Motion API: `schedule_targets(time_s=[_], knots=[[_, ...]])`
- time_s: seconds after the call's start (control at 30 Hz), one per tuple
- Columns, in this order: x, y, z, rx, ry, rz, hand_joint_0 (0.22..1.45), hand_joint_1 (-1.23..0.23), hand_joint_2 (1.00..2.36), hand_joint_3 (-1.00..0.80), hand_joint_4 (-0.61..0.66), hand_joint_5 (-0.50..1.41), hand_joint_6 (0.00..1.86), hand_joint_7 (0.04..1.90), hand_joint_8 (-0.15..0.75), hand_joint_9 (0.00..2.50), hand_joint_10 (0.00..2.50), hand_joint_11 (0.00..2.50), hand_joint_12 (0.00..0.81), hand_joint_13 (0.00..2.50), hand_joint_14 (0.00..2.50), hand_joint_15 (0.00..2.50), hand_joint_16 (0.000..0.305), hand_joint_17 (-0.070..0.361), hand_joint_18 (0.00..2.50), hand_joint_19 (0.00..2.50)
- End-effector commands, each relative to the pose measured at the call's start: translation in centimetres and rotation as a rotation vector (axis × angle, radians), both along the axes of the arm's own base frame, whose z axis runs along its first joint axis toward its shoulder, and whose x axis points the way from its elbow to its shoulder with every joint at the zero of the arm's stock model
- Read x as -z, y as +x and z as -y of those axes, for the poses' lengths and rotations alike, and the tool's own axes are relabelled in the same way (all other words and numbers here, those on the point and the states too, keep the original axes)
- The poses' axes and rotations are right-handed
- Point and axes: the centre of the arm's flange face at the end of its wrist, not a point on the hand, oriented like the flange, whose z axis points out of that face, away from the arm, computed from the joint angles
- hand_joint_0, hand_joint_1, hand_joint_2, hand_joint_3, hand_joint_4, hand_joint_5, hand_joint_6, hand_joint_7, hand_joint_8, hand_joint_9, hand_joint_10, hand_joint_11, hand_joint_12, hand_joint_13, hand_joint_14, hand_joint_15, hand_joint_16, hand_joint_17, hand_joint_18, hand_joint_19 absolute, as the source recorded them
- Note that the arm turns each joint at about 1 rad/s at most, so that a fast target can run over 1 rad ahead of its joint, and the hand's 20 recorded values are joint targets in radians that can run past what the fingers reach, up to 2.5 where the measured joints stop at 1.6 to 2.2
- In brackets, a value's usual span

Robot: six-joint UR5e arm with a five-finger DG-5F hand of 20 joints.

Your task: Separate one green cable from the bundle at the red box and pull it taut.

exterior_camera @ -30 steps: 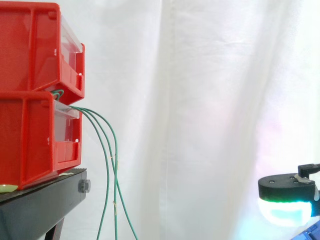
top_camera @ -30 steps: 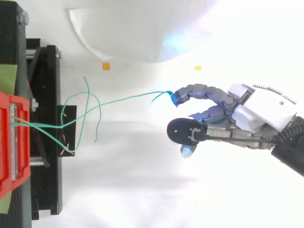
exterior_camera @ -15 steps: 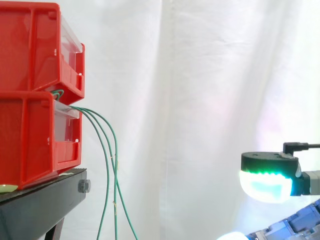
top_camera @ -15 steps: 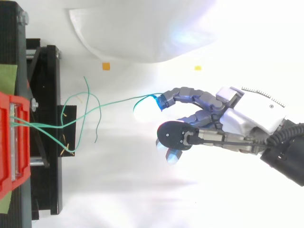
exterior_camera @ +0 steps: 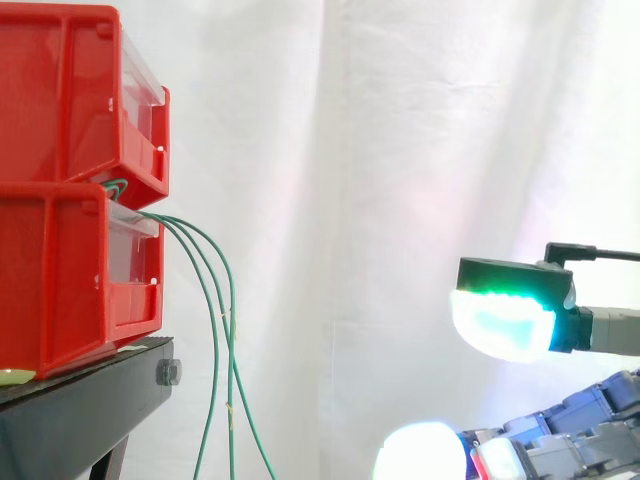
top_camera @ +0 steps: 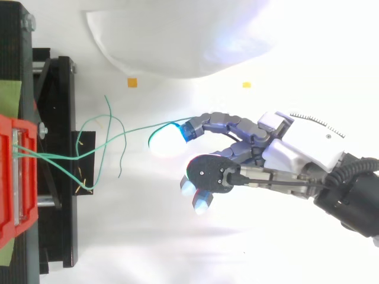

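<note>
One green cable (top_camera: pixel 135 127) ends hidden by the hand (top_camera: pixel 291 157).

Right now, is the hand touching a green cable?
Cannot tell. In the top view one green cable reaches a fingertip of the hand, but glow hides contact.

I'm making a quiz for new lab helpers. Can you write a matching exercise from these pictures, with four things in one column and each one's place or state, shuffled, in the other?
Things:
1. red bins
2. green cables
3. hand
4. black stand

Places or states:
A. hang from the front of the bins, down past the stand
B. at the right, glowing fingertips towards the bins
C. carries the bins
D. stacked one on the other

Pairs: 1-D, 2-A, 3-B, 4-C
</note>
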Motion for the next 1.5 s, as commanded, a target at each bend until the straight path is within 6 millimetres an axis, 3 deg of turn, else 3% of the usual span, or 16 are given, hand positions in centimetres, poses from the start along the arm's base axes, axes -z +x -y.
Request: schedule_targets(time_s=[0.0, 1.47], knots=[[0.0, 0.2, -0.1, -0.001, 0.007, 0.015, 0.55, -0.71, 1.00, -0.50, 0.15, -0.17, 0.50, 0.70, 0.216, 0.94, 0.01, 0.62, 0.410, 1.07, 0.02, 0.61, 0.035, 0.078, 0.44, 0.70], [-0.1, 1.4, -0.5, 0.000, 0.046, 0.113, 0.54, -0.70, 1.00, -0.50, 0.15, -0.17, 0.50, 0.70, 0.184, 1.01, 0.02, 0.68, 0.415, 1.15, 0.01, 0.60, 0.038, 0.085, 0.52, 0.72]])
